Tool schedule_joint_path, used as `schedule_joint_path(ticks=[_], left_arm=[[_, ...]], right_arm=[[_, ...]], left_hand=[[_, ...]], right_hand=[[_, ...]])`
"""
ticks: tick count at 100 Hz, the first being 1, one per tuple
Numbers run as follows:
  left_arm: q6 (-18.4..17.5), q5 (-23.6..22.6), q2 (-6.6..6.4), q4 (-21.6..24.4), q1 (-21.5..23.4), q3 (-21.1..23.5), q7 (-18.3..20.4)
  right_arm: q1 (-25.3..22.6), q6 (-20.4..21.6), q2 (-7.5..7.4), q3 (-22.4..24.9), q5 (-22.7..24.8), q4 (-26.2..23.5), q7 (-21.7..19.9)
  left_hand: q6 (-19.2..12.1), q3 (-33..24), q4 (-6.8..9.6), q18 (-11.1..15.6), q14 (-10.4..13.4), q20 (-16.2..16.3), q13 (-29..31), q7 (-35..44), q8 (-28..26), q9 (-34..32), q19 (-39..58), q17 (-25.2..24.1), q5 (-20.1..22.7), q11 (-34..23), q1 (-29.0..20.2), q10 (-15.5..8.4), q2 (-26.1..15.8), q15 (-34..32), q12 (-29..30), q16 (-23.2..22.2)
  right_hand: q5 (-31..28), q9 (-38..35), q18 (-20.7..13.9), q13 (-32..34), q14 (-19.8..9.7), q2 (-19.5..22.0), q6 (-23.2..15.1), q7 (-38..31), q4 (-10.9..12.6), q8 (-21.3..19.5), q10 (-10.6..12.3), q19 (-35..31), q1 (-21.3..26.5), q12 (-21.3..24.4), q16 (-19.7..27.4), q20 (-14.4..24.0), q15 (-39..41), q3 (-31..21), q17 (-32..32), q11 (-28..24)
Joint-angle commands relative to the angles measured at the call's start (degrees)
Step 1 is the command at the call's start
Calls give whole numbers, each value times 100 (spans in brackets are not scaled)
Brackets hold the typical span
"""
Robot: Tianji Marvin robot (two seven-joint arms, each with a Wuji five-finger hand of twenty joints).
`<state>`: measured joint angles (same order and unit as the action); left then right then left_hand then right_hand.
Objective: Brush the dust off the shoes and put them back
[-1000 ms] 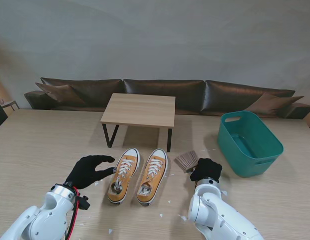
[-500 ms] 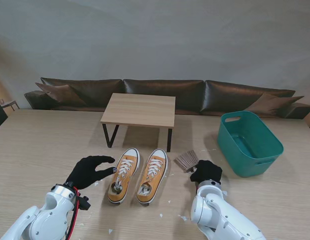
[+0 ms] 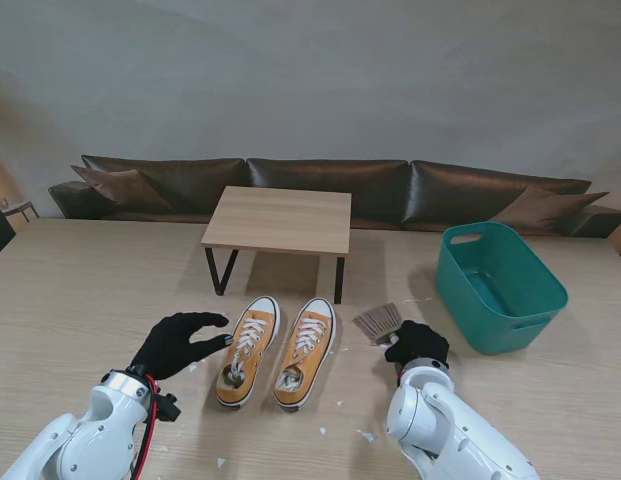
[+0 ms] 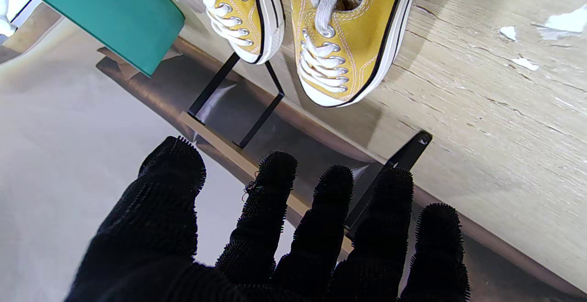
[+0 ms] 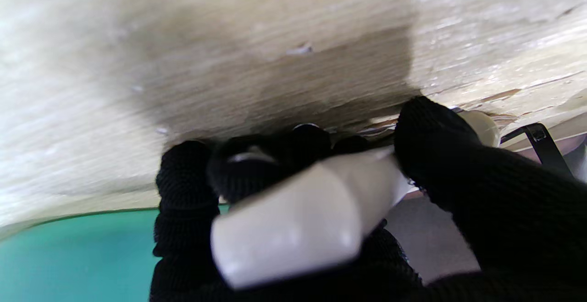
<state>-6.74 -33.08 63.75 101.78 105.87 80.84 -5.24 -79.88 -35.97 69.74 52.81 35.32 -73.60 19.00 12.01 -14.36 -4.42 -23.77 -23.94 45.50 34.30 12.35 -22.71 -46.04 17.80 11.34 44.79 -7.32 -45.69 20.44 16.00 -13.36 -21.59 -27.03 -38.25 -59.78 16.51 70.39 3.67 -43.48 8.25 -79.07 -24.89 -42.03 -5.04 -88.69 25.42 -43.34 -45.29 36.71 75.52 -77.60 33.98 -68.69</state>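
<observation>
The two yellow shoes (image 3: 276,352) sit side by side on the table (image 3: 80,290) (toes pointing away from me). The left hand (image 3: 176,341) hovers just left of them, fingers spread and empty. The right hand (image 3: 417,342) is clenched around the brush (image 3: 378,322) to their right.

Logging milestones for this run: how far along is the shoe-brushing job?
Early. Done: the right hand is closed on the brush by its white handle, seen in the right wrist view. In hand: the brush sits right of the shoes, not touching them. The left hand is open beside the left shoe, holding nothing. Left: brushing both shoes and putting them back.
</observation>
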Motion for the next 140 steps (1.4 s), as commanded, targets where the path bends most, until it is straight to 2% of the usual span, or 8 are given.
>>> schedule_joint_path(ticks=[1, 16, 47, 65, 71, 97, 110, 140], left_arm=[[21, 26, 30, 45, 30, 13, 100], [34, 40, 29, 50, 31, 13, 114], [107, 16, 15, 61, 31, 7, 181], [164, 24, 5, 43, 9, -13, 246], [182, 18, 2, 46, 8, -16, 261], [210, 2, 0, 47, 3, -21, 268], [225, -9, -5, 44, -1, -25, 288], [269, -21, -4, 47, -4, -39, 286]], right_arm=[[-193, 26, 33, -49, -87, 139, -69], [-195, 21, 17, -57, 11, 102, -34], [-89, 18, -188, -273, 517, 41, -448], [-59, 77, -423, -421, 796, -239, -1181], [-40, 92, -462, -465, 826, -283, -1319], [27, 244, -545, -535, 811, -360, -1666], [-5, 343, -525, -456, 707, -387, -1630], [-524, 679, -612, 159, 700, -1160, -1868]], left_hand=[[50, 170, 176, -167, -132, 106, -101, 16, -34, -82, -154, -67, 163, 0, -170, 73, -303, -74, -23, -98], [73, 199, 179, -165, -153, 111, -97, 21, -39, -78, -156, -68, 180, 1, -179, 61, -316, -76, -23, -103], [74, 240, 189, -157, -139, 124, -101, 14, -38, -69, -155, -65, 180, 4, -216, 77, -362, -76, -21, -110], [98, 261, 194, -170, -164, 135, -79, 10, -37, -68, -148, -55, 181, 4, -242, 96, -380, -100, -20, -127], [101, 268, 196, -168, -172, 142, -66, 15, -39, -64, -141, -45, 192, 5, -251, 102, -389, -115, -20, -138], [138, 291, 202, -178, -198, 164, -30, 18, -41, -83, -123, -20, 207, -2, -279, 134, -413, -179, -25, -189], [139, 300, 204, -185, -190, 174, -33, 19, -41, -82, -120, -15, 211, -1, -289, 124, -429, -189, -26, -204], [146, 315, 207, -192, -204, 185, -24, 22, -43, -86, -120, -10, 224, -2, -308, 134, -446, -203, -28, -222]], right_hand=[[-62, -758, 32, 505, -766, 182, 143, 63, 443, 283, 490, 710, 854, -87, -459, -227, 922, -64, 2214, 13], [-518, -1079, -36, 515, -944, 151, 544, 520, 558, 609, 427, 757, 593, -372, -779, -105, 1189, 201, 2552, 271], [-1341, -1417, 181, 512, -824, 1649, 239, 1591, 694, 496, 564, 463, -24, -1200, -895, 265, 1652, 847, 2642, 306], [-1273, -887, 66, 513, -794, 3007, -24, 1890, 1573, -142, 616, 130, -986, -1311, -670, 466, 1593, 1523, 2242, 294], [-1345, -845, 63, 514, -796, 3217, -139, 1772, 1636, -357, 625, 19, -1116, -1346, -672, 485, 1660, 1678, 2220, 212], [-2202, -1494, 245, 494, -565, 3511, -237, 1578, 1646, -549, 423, -360, -1358, -1325, -859, 427, 2093, 1723, 2561, 290], [-2821, -2104, 510, 480, -432, 3097, -38, 1599, 1647, -551, 209, -680, -1058, -1330, -1099, 340, 2512, 1360, 3043, 386], [-3618, -2332, 169, 466, -388, 2574, 260, 1720, 1632, -768, 60, -1662, -939, -1246, -1472, 538, 2914, 799, 3241, -243]])
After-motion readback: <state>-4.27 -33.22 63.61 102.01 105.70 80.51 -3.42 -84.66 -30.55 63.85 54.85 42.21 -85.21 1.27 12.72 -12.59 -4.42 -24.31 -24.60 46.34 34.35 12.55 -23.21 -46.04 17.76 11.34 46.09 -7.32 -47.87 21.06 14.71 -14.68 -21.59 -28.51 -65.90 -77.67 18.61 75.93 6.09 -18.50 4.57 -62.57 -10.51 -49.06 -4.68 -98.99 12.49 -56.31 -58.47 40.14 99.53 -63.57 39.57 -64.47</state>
